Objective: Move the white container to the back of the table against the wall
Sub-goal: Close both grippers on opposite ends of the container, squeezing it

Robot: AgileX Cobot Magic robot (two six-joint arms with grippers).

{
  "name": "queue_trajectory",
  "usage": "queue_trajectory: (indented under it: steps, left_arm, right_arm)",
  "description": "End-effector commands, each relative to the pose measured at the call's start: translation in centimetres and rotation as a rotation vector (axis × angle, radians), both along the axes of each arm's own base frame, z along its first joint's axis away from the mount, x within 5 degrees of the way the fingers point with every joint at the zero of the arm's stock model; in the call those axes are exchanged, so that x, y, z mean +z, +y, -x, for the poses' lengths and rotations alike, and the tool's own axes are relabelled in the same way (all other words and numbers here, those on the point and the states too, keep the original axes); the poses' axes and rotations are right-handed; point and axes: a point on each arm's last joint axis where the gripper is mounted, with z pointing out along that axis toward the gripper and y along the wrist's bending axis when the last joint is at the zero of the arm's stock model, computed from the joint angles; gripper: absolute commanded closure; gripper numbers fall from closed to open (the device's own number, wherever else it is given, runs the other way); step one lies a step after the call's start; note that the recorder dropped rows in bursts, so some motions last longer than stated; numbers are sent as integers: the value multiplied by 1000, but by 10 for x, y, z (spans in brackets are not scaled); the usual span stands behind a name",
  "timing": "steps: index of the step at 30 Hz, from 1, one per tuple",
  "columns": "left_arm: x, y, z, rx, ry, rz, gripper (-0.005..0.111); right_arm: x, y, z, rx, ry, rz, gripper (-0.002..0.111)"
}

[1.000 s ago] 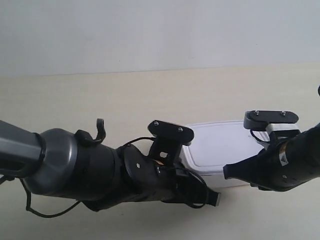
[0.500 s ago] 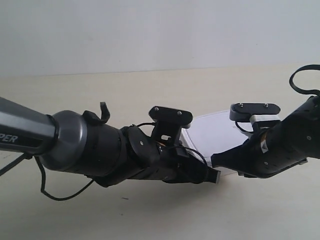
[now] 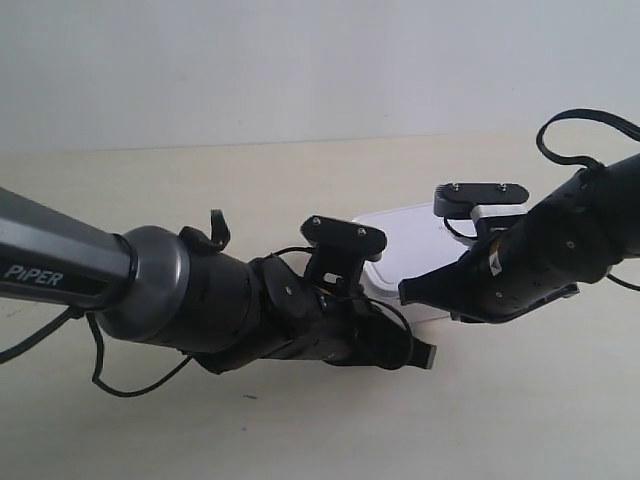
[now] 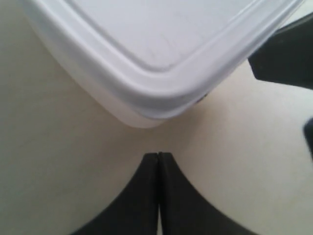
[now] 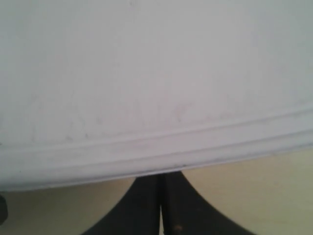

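Observation:
The white container [image 3: 400, 245] lies on the cream table [image 3: 180, 185], well short of the pale wall [image 3: 300, 60], and both arms cover much of it. In the left wrist view, one rounded corner of the container [image 4: 156, 73] sits just beyond my left gripper [image 4: 158, 155], which is shut and empty with a small gap to the box. My right gripper [image 5: 161, 175] is shut too, its tips against the container's long rim [image 5: 156, 152]. In the exterior view the left gripper [image 3: 428, 355] is at the box's near corner and the right gripper [image 3: 408, 292] at its side.
A bare strip of tabletop [image 3: 330, 170] lies between the box and the wall. Loose black cables [image 3: 585, 118] loop off both arms. The right gripper's dark finger [image 4: 288, 54] shows beside the box in the left wrist view. A small dark speck [image 3: 248, 398] marks the table.
The container has slid back toward the wall and to the view's left. Both arms have reached farther forward with it, and the arm at the exterior view's right has swung inward.

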Motion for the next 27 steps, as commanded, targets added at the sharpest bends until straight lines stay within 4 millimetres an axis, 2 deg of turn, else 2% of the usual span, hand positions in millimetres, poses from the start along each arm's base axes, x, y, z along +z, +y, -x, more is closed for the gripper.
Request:
queue_trajectory:
  steps: [1, 10, 13, 20, 27]
  left_arm:
    - [8, 2, -11, 24, -39, 13, 107]
    - [26, -9, -23, 18, -91, 57, 107]
    - [28, -10, -25, 17, -100, 61, 107]
    - [27, 4, -37, 50, -83, 65, 107]
    - [28, 8, -42, 75, -104, 60, 107]
  right_arm:
    - [1, 2, -9, 18, -24, 2, 108]
    - [4, 6, -19, 23, -43, -1, 108]
    - [3, 0, -20, 5, -30, 8, 108]
    - [3, -21, -26, -43, -11, 31, 108]
    - [5, -18, -30, -20, -61, 11, 108]
